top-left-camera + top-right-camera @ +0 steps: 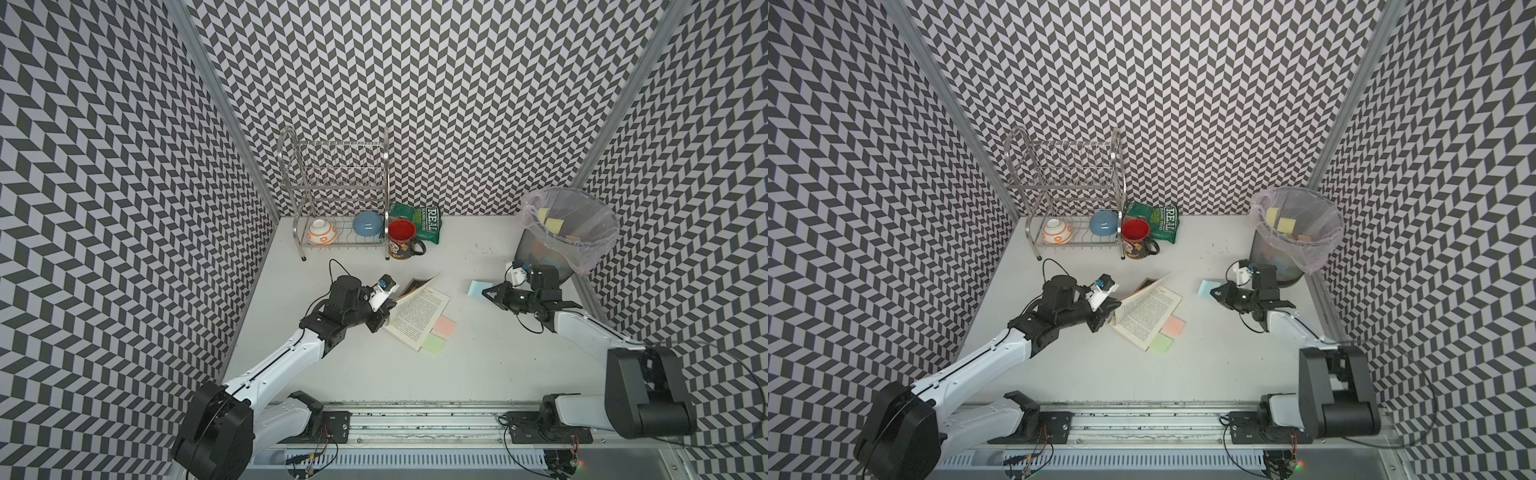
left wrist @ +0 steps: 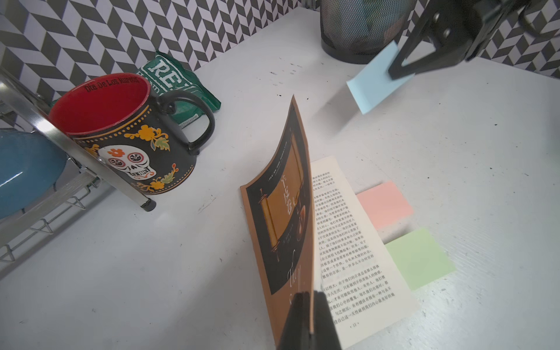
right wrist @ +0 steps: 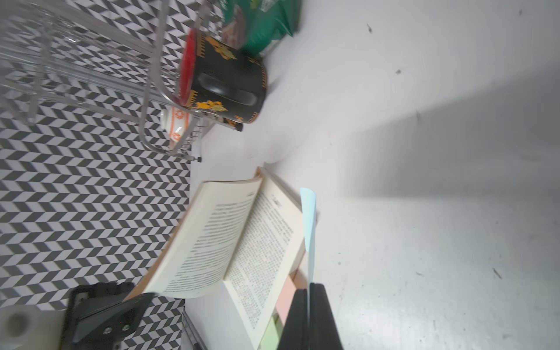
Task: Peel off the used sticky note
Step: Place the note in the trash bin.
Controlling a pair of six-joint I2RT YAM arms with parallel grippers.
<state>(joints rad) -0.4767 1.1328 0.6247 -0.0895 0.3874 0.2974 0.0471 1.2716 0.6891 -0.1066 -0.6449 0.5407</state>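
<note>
Reading the table from its left side across, I see the dish rack [image 1: 332, 187] at the back with two bowls in it, a skull mug [image 1: 402, 240] touching its right post, and a green snack bag [image 1: 419, 222] behind the mug; none of these has a part in the job.

Nearer me, my left gripper [image 2: 309, 315] is clamped on the lower edge of the book's cover [image 2: 281, 212] and holds it raised, so the printed page [image 1: 419, 318] lies exposed. Two notes are stuck along that page's outer edge and jut onto the table [image 1: 415, 382]: a pink note [image 1: 444, 325] and, just beside it toward me, a green note [image 1: 434, 345]. Both lie flat and untouched.

Further right, my right gripper [image 3: 308, 295] is pinched shut on one end of a blue note [image 1: 478, 288], which is clear of the book and carried in the air above bare table, between the book and the bin [image 1: 569, 232]. In the right wrist view the blue note stands edge-on from between the closed fingers.

At the far right the lined bin already holds a few yellow and pinkish notes.

My judgement: the peel of the blue one is done, and what is left for it is the short carry to the bin and the release. If the pink and green ones count as used too, they remain, and the cover must stay up for them.
</note>
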